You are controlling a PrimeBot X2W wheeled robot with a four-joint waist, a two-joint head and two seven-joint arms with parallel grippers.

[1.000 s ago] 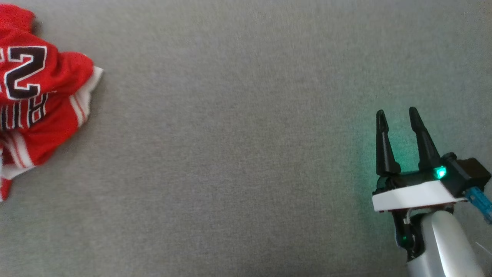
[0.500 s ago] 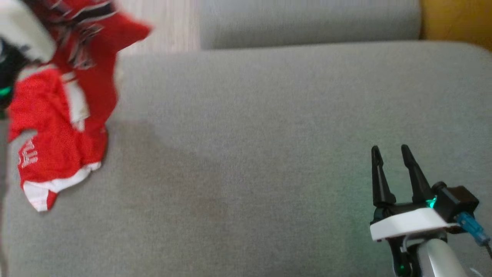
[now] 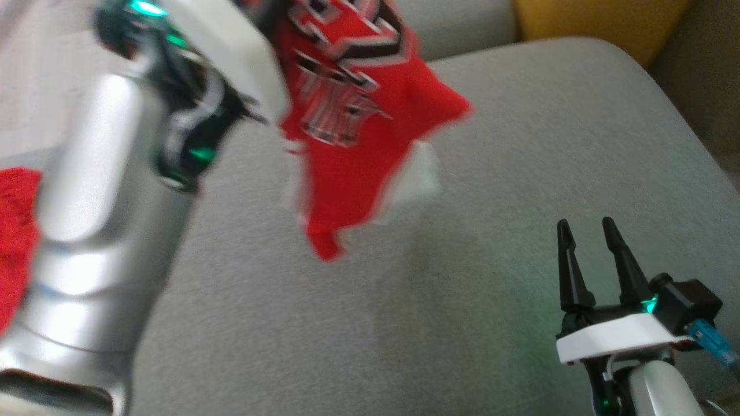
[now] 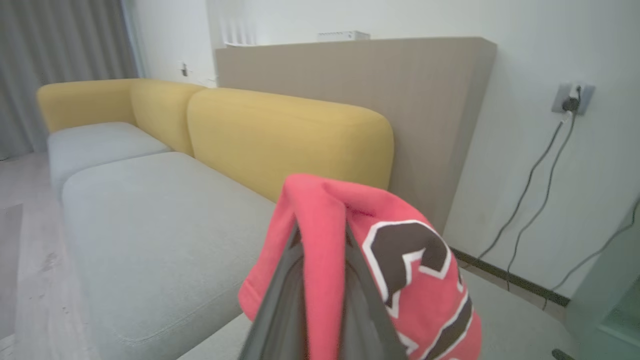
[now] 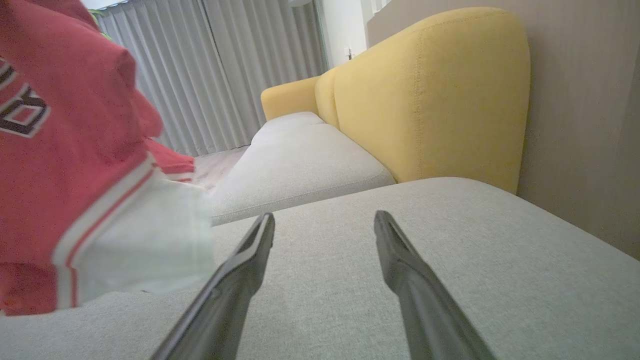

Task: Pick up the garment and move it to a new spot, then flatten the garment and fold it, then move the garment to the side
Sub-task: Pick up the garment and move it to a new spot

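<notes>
Left hand (image 4: 320, 235): fingers pressed together, pinching a fold of the red garment (image 4: 420, 300). In its wrist view the cloth drapes over both fingers and hangs to the right of them, with a black numeral outlined in white facing out.

From the head camera, the garment (image 3: 352, 144) hangs just past the left hand's white wrist plate and is blurred. Its white-trimmed hem and one red pointed corner are lowest, over the grey seat cushion (image 3: 520, 173). We cannot tell whether that corner touches the cushion. The silver left forearm (image 3: 98, 231) crosses the near-left part of the picture. A red patch (image 3: 14, 231) lies beyond it on its outer side — we cannot tell whether it is the same garment.

Right hand (image 3: 584, 228): fingers spread, nothing between them, low over the cushion. The garment is ahead of it and to its left, well apart. In the right wrist view it (image 5: 65, 165) hangs left of the hand (image 5: 325, 220).

Edges and room:
- The cushion is bare ahead of the right hand and in the stretch between the two hands.
- The cushion's rounded edge curves away to the right of the right hand.
- The yellow backrest (image 5: 435, 90) stands ahead of the right hand, along the cushion's far edge.
- A second grey cushion (image 5: 300, 165) lies ahead and to the left, set off by a seam.
</notes>
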